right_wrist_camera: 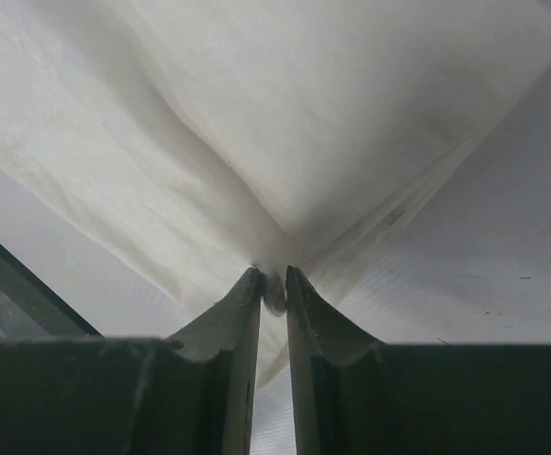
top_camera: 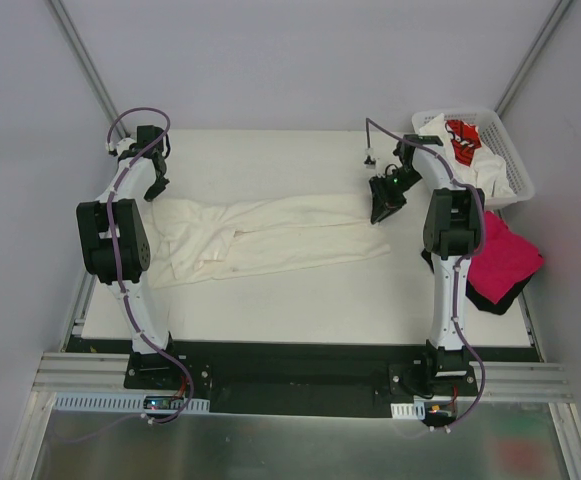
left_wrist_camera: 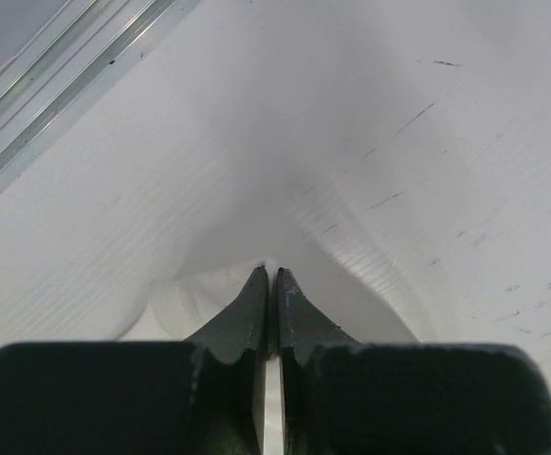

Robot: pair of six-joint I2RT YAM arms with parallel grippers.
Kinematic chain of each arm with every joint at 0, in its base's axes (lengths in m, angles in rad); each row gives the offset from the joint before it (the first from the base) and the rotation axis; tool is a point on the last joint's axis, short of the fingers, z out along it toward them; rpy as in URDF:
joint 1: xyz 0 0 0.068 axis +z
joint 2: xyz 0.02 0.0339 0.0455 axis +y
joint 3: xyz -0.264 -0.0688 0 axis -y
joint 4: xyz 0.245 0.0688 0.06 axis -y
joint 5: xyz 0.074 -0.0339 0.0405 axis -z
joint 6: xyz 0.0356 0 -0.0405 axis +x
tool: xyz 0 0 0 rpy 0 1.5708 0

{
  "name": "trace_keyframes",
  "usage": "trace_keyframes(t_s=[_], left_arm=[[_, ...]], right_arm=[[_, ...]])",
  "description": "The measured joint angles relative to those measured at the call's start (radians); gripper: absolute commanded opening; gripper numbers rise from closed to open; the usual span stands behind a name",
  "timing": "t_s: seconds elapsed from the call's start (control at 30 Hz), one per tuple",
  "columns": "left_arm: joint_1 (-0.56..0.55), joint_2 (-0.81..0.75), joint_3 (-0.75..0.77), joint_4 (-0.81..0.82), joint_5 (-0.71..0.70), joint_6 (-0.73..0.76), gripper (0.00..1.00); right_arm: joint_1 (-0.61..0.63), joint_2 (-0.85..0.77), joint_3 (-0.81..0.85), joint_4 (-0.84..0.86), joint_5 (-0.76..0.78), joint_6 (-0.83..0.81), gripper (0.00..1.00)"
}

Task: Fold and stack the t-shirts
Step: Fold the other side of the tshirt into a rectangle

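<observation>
- A cream t-shirt (top_camera: 270, 235) lies stretched lengthwise across the middle of the white tabletop (top_camera: 300, 300), wrinkled and partly doubled over, reaching from one arm to the other.
- The left tool (left_wrist_camera: 270, 277) sits at the shirt's left end. Its two dark fingers are pressed together with no visible gap, and a peak of cream cloth is pinched at their tips.
- From the left wrist, the fabric rises away from the tips like a shallow tent, with an aluminium frame rail (left_wrist_camera: 57, 85) running along the upper left.
- The right tool (right_wrist_camera: 273, 282) is at the shirt's right end, far side. Its fingers are nearly together, with a small fold of the cream cloth caught between the tips.
- From the right wrist, the cloth fans out from that pinch in taut creases.
- A white lattice basket (top_camera: 515, 165) stands at the far right corner, holding crumpled pale garments and a white t-shirt with red print (top_camera: 462, 138) on top.
- A magenta t-shirt (top_camera: 505, 255) lies at the tabletop's right edge, just behind the right arm, resting over a black t-shirt (top_camera: 490, 300) that shows below it.
</observation>
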Motion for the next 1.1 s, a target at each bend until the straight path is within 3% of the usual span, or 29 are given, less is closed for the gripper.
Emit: trace_keyframes(t_s=[0.13,0.6,1.1], left_arm=[[0.000,0.000,0.000,0.000,0.000,0.001,0.00],[0.000,0.000,0.000,0.000,0.000,0.002,0.00],[0.000,0.006,0.000,0.002,0.000,0.002,0.00]], right_arm=[[0.000,0.000,-0.011,0.003,0.001,0.006,0.01],[0.002,-0.020,-0.059,0.090,0.062,0.076,0.01],[0.005,-0.025,0.031,0.219,0.169,0.204,0.01]])
